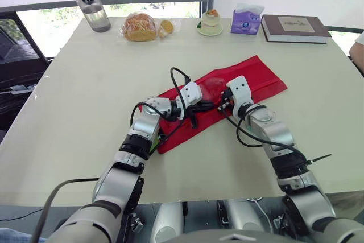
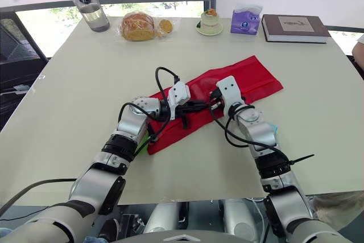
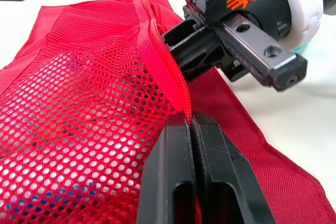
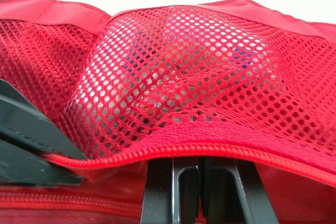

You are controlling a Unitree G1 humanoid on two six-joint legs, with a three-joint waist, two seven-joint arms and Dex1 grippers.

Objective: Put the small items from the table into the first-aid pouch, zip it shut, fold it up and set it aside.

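Note:
The red first-aid pouch (image 1: 259, 78) lies unfolded across the middle of the table (image 1: 85, 95). Both grippers meet over its mesh pocket (image 3: 79, 108). My left gripper (image 3: 191, 125) is shut, pinching the red zipper edge (image 3: 168, 61) of the pocket. My right gripper (image 1: 223, 103) faces it a few centimetres away, its fingers (image 3: 184, 38) closed and reaching under the same zipper line further along. In the right wrist view the zipper edge (image 4: 199, 148) runs across just above my right gripper (image 4: 190, 174). Blue items (image 4: 239, 52) show dimly through the mesh.
Along the far edge stand a water bottle (image 1: 91, 7), bagged bread (image 1: 140, 27), a small cake on a plate (image 1: 210, 22), a purple tissue pack (image 1: 246, 21) and a brown book (image 1: 296, 28). A person's arm (image 1: 358, 52) is at the far right.

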